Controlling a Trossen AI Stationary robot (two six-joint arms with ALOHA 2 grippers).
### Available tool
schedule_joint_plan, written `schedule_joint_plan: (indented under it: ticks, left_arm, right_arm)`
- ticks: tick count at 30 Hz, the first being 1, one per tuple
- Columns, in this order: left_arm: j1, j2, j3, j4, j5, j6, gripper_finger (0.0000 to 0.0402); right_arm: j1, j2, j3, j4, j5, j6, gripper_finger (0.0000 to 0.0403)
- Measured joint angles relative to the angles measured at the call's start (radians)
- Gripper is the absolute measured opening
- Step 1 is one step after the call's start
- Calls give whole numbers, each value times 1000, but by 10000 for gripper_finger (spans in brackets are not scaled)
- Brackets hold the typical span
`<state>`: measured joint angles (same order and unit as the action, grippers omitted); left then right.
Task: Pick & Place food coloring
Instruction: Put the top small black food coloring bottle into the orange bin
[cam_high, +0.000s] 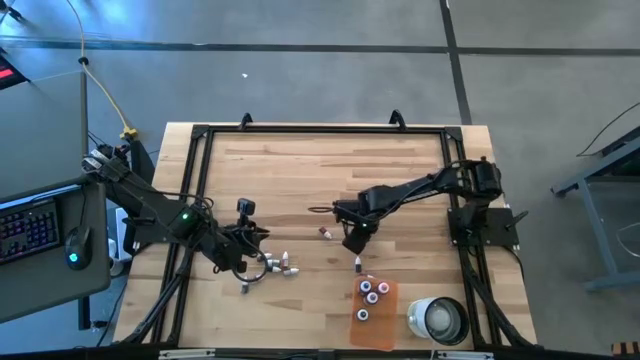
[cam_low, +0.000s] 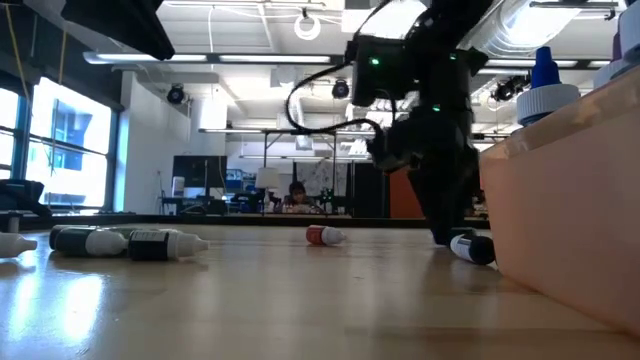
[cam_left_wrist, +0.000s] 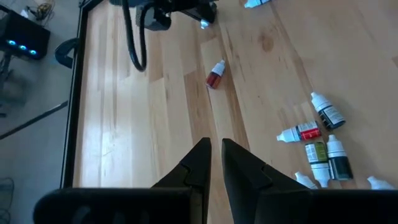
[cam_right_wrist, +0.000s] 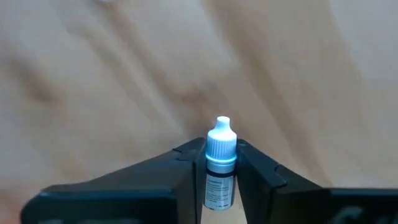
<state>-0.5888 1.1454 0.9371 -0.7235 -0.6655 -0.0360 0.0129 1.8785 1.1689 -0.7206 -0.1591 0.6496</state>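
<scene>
Food coloring bottles lie on their sides on the wooden table: a cluster (cam_high: 277, 263) (cam_left_wrist: 320, 146), a red one (cam_high: 324, 232) (cam_low: 324, 235), and a dark one (cam_high: 357, 265) (cam_low: 472, 247). Several more stand in the orange tray (cam_high: 384, 330). My right gripper (cam_high: 352, 240) (cam_right_wrist: 221, 155) is over the table between the red and dark bottles, shut on a white-capped bottle (cam_right_wrist: 221, 171). My left gripper (cam_high: 246, 238) (cam_left_wrist: 215, 149) hovers just far of the cluster, its fingers nearly together and holding nothing. My right gripper pinches the white-capped bottle between its two fingers (cam_right_wrist: 186, 165), on the body just below the cap (cam_right_wrist: 221, 163). The bottle lies along the fingers, and its cap (cam_right_wrist: 222, 134) sticks out past the fingertips toward the table. It appears clear of the wood.
The tray's tall wall (cam_low: 570, 230) fills the right of the low view, with a blue cap (cam_low: 545, 75) above its rim. A white round cup (cam_high: 437, 318) stands right of the tray. A black frame (cam_high: 200, 135) borders the table. A keyboard and mouse (cam_high: 75, 245) sit off its left side.
</scene>
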Motion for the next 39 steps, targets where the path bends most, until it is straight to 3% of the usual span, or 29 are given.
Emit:
schedule_joint_plan:
  ticks: [10, 15, 19, 24, 27, 34, 39]
  left_arm:
    - [0, 0, 0, -4, 0, -25, 37]
    - [0, 0, 0, -2, 0, -26, 37]
    - [0, 0, 0, -3, 0, -39, 37]
    - [0, 0, 0, -2, 0, -44, 37]
    - [0, 0, 0, 22, 14, -35, 37]
    - [0, 0, 0, 82, 93, -21, 37]
    - [0, 0, 0, 105, 43, 31, 37]
  right_arm:
    - [90, -4, 384, -254, -32, -49, 58]
    - [238, -6, 592, -376, 0, -40, 59]
    - [401, -9, 655, -395, 55, 3, 66]
    - [576, -9, 598, -311, 48, 129, 63]
    - [637, -8, 507, -236, 77, 107, 66]
    - [648, -8, 294, -149, 82, 215, 66]
    - [631, -7, 192, -43, 68, 276, 77]
